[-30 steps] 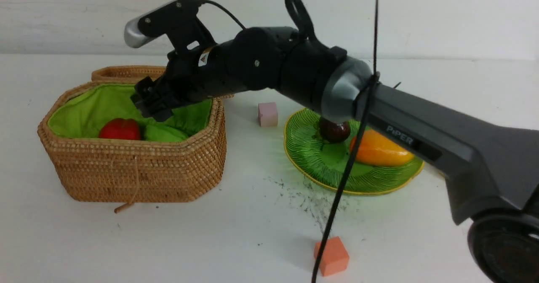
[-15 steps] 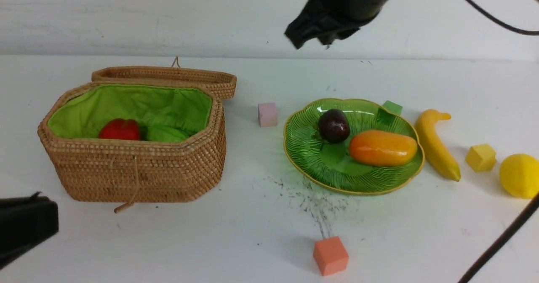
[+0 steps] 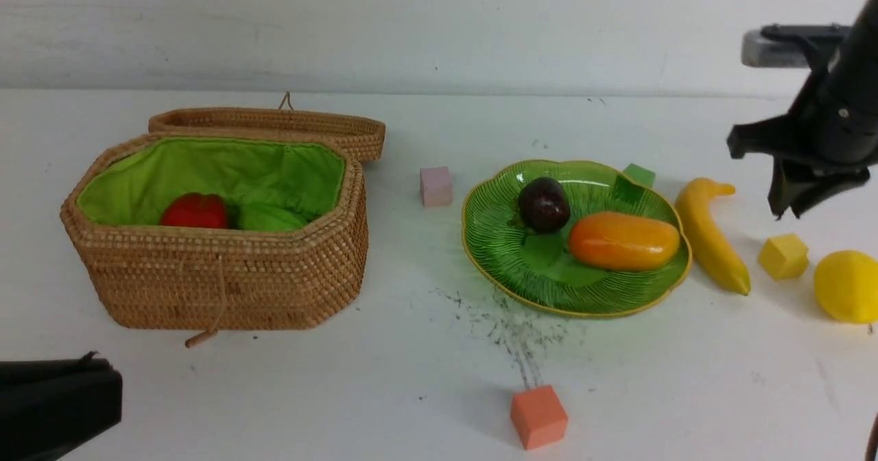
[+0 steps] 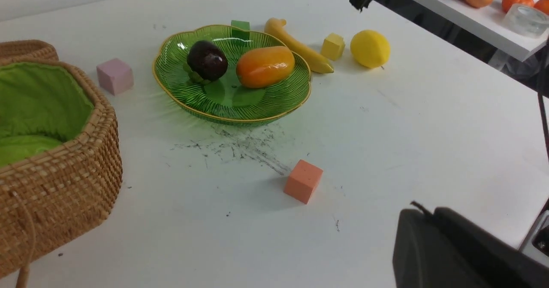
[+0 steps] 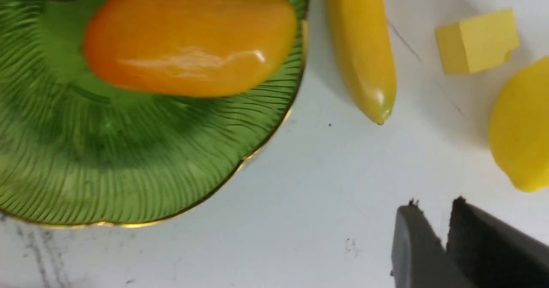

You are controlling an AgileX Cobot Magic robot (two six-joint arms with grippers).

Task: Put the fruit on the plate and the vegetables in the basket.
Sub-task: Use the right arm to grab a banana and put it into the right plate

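The mangosteen (image 3: pixel 543 204) and the mango (image 3: pixel 624 241) lay on the green plate (image 3: pixel 507 255). The banana (image 3: pixel 710 234) lay on the table (image 3: pixel 343 392) just beside the plate's rim, and the lemon (image 3: pixel 847 286) sat farther out, so two fruits were not yet on the plate. In the basket (image 3: pixel 226 289) I could see the red pepper (image 3: pixel 195 210) and the green gourd (image 3: pixel 269 217), but no carrot showed. The right gripper (image 3: pixel 789 207) hung in the air above the little yellow cube (image 3: pixel 783 256), which sat between the banana and the lemon. Its jaws were only a tiny bit apart and held nothing. The left gripper (image 3: pixel 82 385) waited high above the near edge of the table with its jaws closed and empty. Here is what I think could go wrong. The jaws might be too narrow to fit around a fat fruit and would just bump it. The lemon is round and shiny, so a bump could send it rolling. The yellow cube is so near both fruits that the jaws might pinch it by mistake. The plate is also getting full, so a dropped banana might slide off the rim.
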